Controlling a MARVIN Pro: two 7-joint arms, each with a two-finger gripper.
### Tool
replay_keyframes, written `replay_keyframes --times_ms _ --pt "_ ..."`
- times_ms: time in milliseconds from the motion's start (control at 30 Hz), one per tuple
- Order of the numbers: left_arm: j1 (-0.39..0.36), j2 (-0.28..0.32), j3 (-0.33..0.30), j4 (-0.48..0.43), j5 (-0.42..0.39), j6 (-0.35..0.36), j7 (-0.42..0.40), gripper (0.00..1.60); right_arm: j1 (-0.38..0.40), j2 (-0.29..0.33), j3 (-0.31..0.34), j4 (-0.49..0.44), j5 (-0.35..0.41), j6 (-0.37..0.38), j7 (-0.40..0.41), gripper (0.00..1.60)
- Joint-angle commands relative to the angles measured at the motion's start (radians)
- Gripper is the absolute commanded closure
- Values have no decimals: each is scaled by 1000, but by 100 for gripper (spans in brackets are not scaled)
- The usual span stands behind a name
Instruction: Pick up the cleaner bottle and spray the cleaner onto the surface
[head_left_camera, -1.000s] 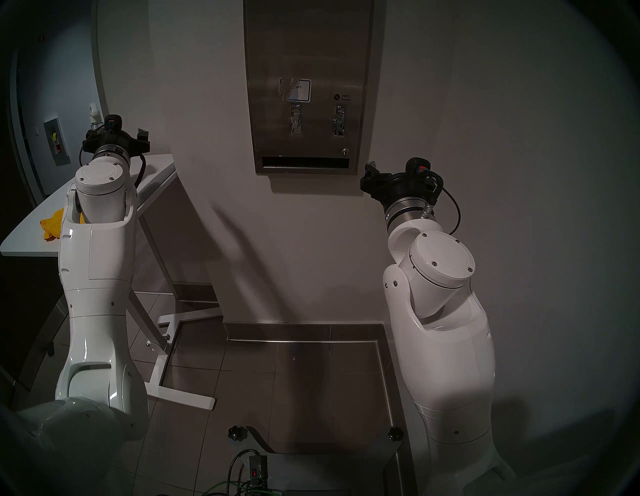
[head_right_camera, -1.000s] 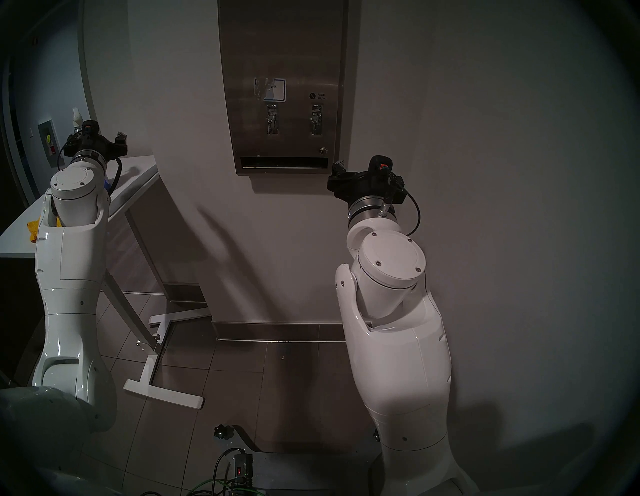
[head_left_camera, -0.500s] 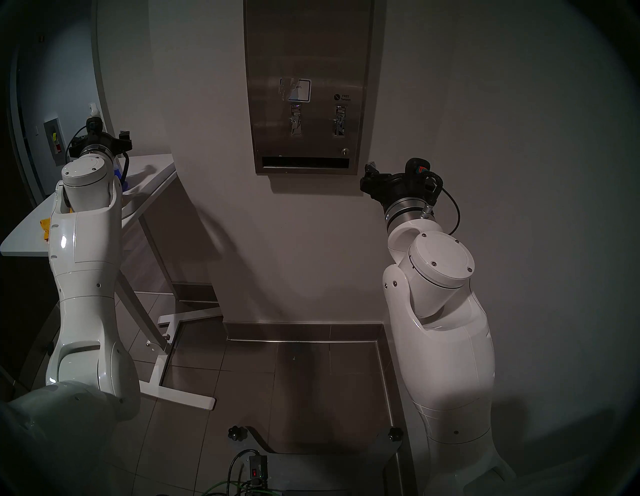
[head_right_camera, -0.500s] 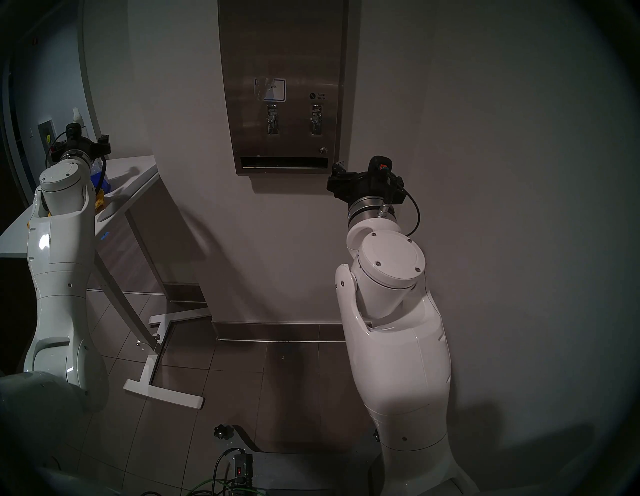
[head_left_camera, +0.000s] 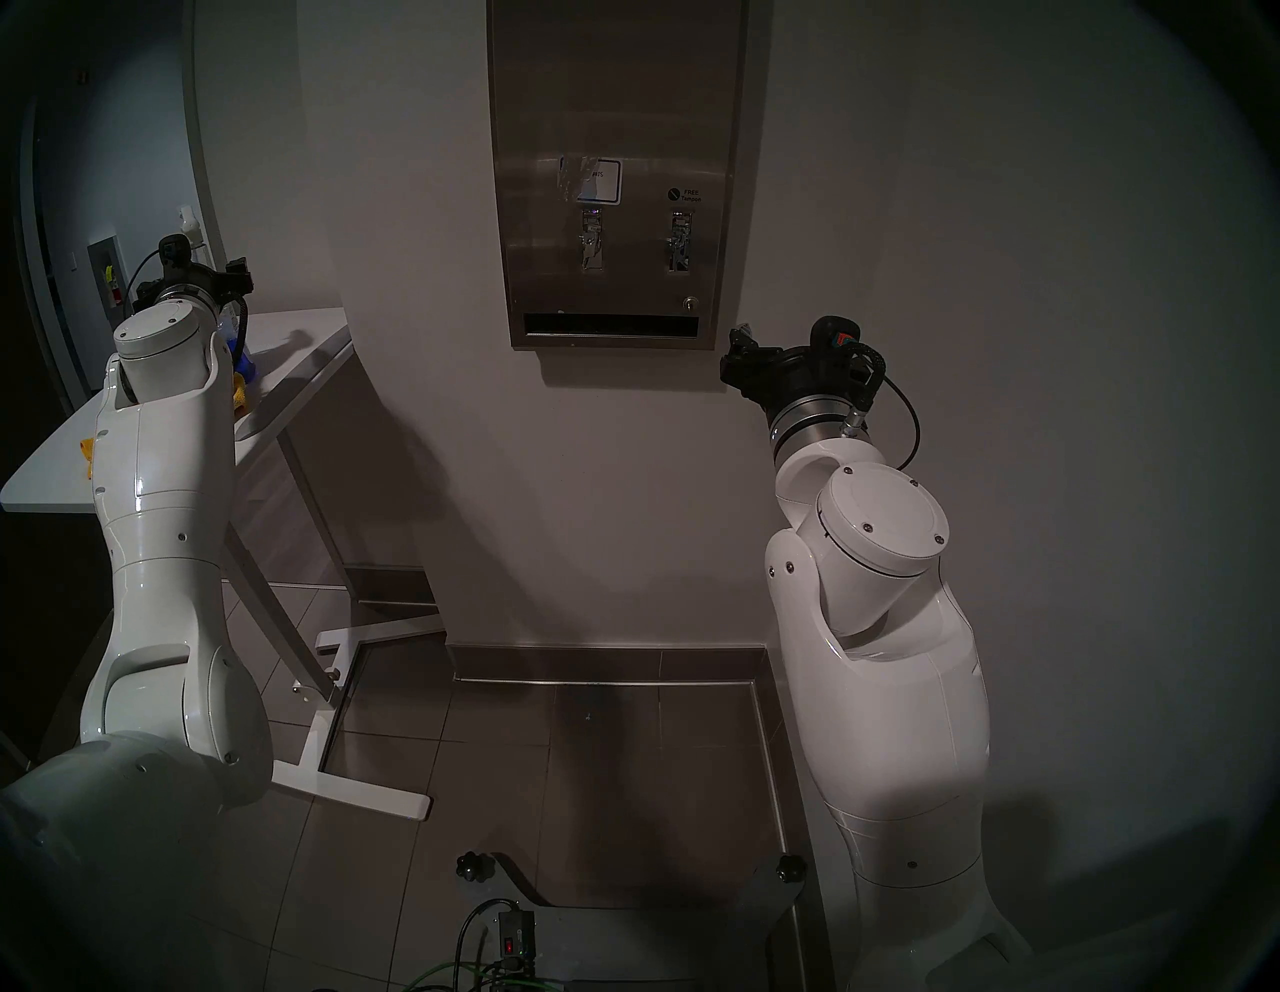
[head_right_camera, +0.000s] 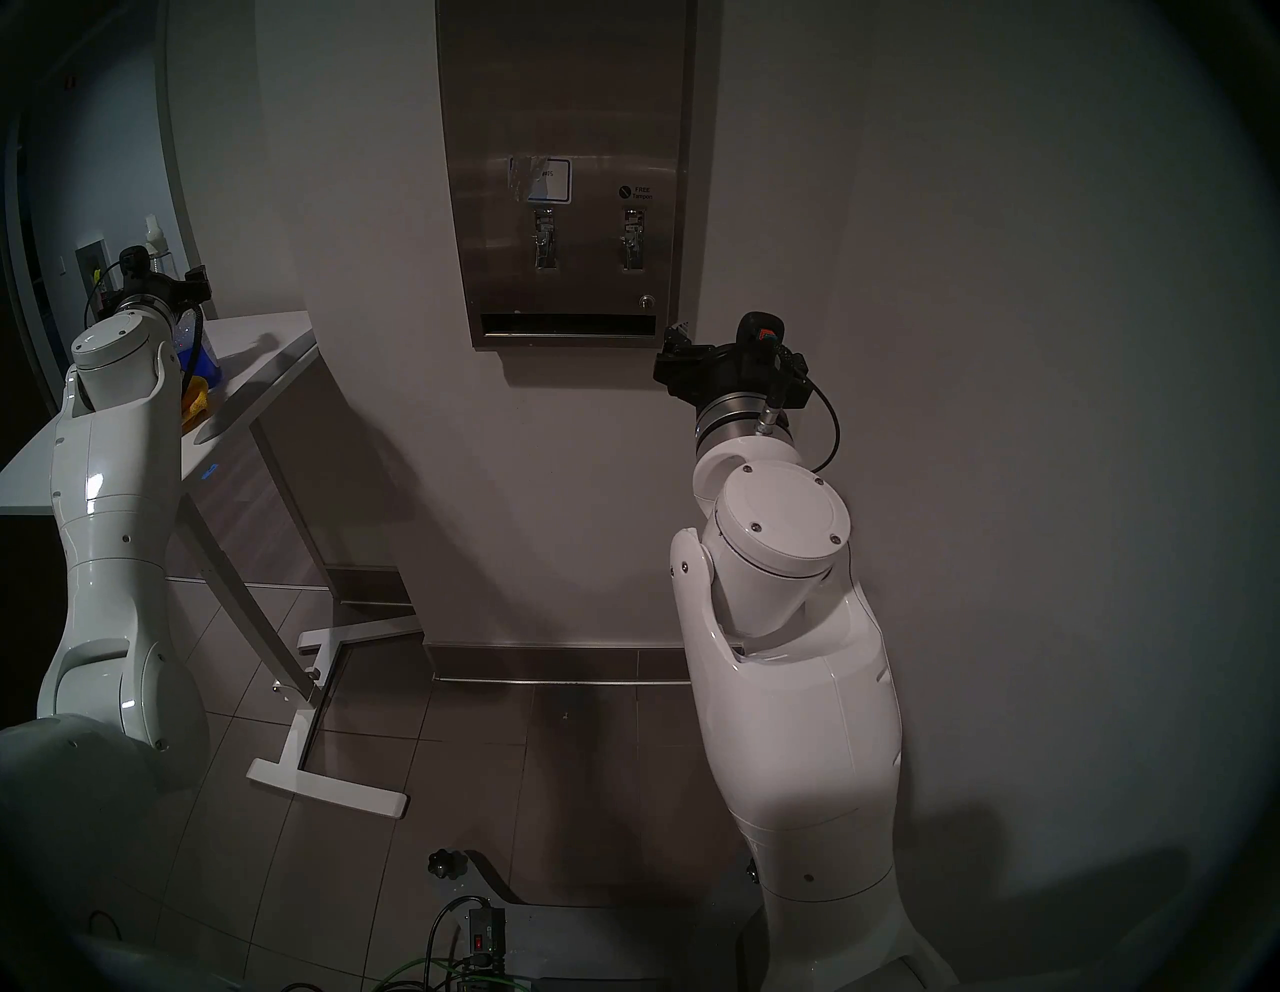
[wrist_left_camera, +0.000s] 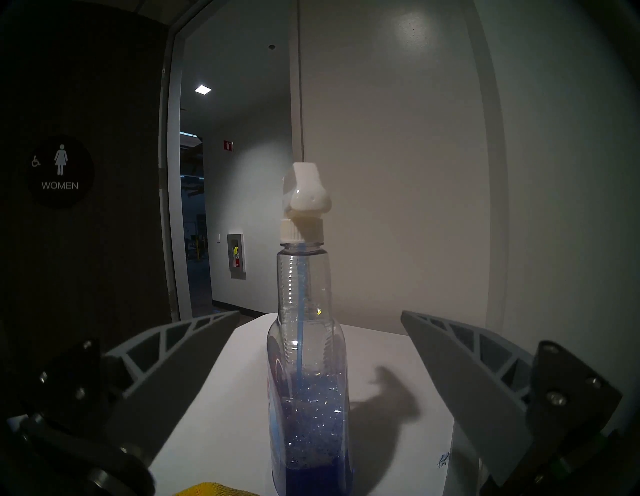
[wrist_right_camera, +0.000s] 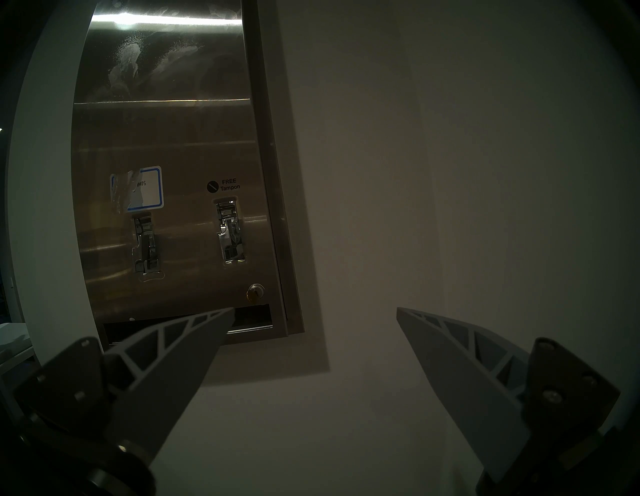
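The cleaner bottle (wrist_left_camera: 306, 346), clear with a white trigger nozzle (wrist_left_camera: 306, 190), stands upright on the white table (wrist_left_camera: 398, 350). Blue cleaner (wrist_left_camera: 313, 467) fills its lower part. My left gripper (wrist_left_camera: 320, 311) is open, with one finger on each side of the bottle and a gap to both. In the head view the bottle's blue base (head_left_camera: 246, 364) shows beside my left wrist. The surface, a steel wall dispenser panel (head_left_camera: 616, 104), hangs at the middle. My right gripper (wrist_right_camera: 315, 309) is open and empty, just below and right of the panel (wrist_right_camera: 166, 138).
A yellow cloth (head_left_camera: 239, 395) lies on the table next to the bottle. The table's white legs (head_left_camera: 346, 790) stand on the tiled floor. A dark door with a WOMEN sign (wrist_left_camera: 60, 171) and an open doorway lie behind the table. White smears (wrist_right_camera: 128, 59) mark the panel's top.
My left arm has swung to the left and in behind the bottle, which uncovered the blue base. The right arm has not moved.
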Motion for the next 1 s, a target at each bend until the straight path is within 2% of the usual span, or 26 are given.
replay_keyframes --times_ms 0,67,100,200,300,833,867,900,967 --pt "-106 28 10 15 -32 -28 5 0 22 -2 1 -29 -2 -8 0 0" --pt "-146 24 15 53 -40 -25 12 0 23 -1 1 -29 -2 -8 0 0" --pt "-125 30 16 42 -44 -31 12 0 22 -2 1 -29 -2 -8 0 0" --pt "-159 29 26 80 -55 -31 19 0 22 -1 1 -29 -2 -8 0 0" --pt "-154 34 30 83 -64 -36 20 0 22 -2 1 -29 -2 -8 0 0" --pt "-242 61 64 215 -110 -49 32 0 22 -2 1 -27 -2 -8 0 0" --pt "-268 59 66 240 -111 -45 33 0 22 -1 1 -27 -2 -8 0 0" --pt "-246 65 67 229 -115 -52 31 0 22 -2 1 -27 -2 -8 0 0" --pt "-268 66 71 256 -119 -52 32 0 22 -2 1 -27 -2 -8 0 0"
